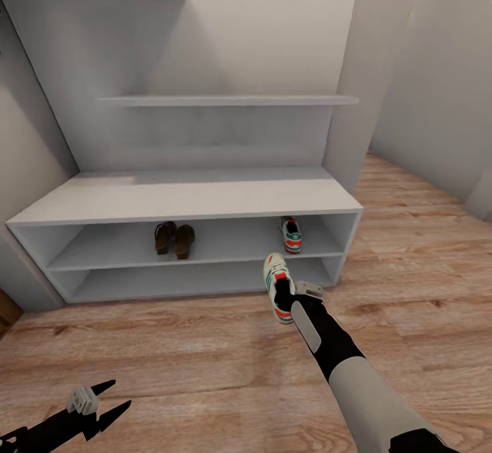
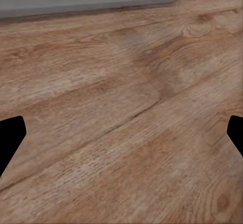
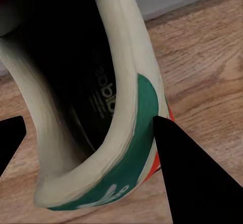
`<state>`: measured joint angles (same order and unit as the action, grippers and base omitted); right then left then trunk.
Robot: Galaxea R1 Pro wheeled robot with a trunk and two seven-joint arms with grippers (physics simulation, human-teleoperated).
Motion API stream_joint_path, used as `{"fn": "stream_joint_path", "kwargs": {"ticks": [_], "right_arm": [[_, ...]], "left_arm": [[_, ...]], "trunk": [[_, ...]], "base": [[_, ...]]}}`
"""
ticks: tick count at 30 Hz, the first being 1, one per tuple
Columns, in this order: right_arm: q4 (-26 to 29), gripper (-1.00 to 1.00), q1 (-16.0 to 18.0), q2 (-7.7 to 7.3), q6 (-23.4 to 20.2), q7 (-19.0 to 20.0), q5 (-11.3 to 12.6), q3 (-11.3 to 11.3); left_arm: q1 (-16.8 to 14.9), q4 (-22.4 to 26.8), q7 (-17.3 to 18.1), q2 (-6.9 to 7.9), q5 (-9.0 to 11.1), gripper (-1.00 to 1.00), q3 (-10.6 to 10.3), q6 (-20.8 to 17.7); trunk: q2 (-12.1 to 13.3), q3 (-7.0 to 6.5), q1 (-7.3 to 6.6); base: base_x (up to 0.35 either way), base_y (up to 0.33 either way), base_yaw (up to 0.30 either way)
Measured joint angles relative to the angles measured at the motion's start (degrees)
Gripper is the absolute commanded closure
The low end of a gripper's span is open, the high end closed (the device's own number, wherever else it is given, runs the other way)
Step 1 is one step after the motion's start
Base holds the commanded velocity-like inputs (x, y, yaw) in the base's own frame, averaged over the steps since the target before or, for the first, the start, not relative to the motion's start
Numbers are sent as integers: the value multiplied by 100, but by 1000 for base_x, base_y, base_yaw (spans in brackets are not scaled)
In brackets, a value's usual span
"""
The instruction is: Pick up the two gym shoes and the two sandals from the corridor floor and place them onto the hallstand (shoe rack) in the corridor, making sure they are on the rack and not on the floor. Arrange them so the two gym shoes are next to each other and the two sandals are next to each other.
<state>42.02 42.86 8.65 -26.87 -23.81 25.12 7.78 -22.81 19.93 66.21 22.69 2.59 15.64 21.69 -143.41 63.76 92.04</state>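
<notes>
The right claw (image 1: 285,294) grips a gym shoe (image 1: 277,287) — the white sneaker with green stripes and a green heel patch. In the right wrist view one dark finger (image 3: 187,178) presses against the outside of the shoe's heel wall while the other fingertip sits on the far side of the dark opening, so the claw is clamped across the heel rim of the shoe (image 3: 101,107). The shoe is held toe-up just in front of the hallstand (image 1: 184,197), before the right part of its lower shelf slot, above the corridor floor (image 1: 205,350). The right arm reaches forward from the lower right of the head view, forearm stretched toward the rack, wrist angled slightly left.

The other gym shoe (image 1: 291,234) already lies in the upper shelf slot near its right end, heel toward the open front. The two sandals (image 1: 175,238) sit side by side in the same slot, a little left of its middle, touching or nearly so, well apart from that sneaker.

The left claw (image 1: 109,398) hangs low near the floor at the bottom left of the head view, its fingers spread wide — released, holding nothing. In the left wrist view its two fingertips (image 2: 11,135) frame bare plank flooring, with the rack's grey base edge beyond.
</notes>
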Motion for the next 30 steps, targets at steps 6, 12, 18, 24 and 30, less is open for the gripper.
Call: {"fn": "stream_joint_path", "kwargs": {"ticks": [6, 12, 18, 24, 30], "right_arm": [[0, 100, 0, 13, 5, 0, 7, 7], [-9, 100, 0, 17, 5, 0, 2, 3], [-11, 100, 0, 18, 7, 0, 3, 4], [-30, 100, 0, 18, 15, 7, 4, 6], [-43, 100, 0, 18, 15, 9, 4, 6]], "left_arm": [[0, 0, 0, 0, -3, -100, 0, 0], [0, 0, 0, 0, -1, -100, 1, 0], [0, 0, 0, 0, -2, -100, 5, 0], [0, 0, 0, 0, -4, -100, 1, 0], [0, 0, 0, 0, -10, -100, 0, 0]], "trunk": [[0, -53, 0], [0, -71, -3], [0, -72, -3], [0, -72, -3], [0, -72, -3]], "base": [[3, 3, 0], [212, 0, 0], [324, 0, 0], [330, 0, 0], [331, 0, 0]]}}
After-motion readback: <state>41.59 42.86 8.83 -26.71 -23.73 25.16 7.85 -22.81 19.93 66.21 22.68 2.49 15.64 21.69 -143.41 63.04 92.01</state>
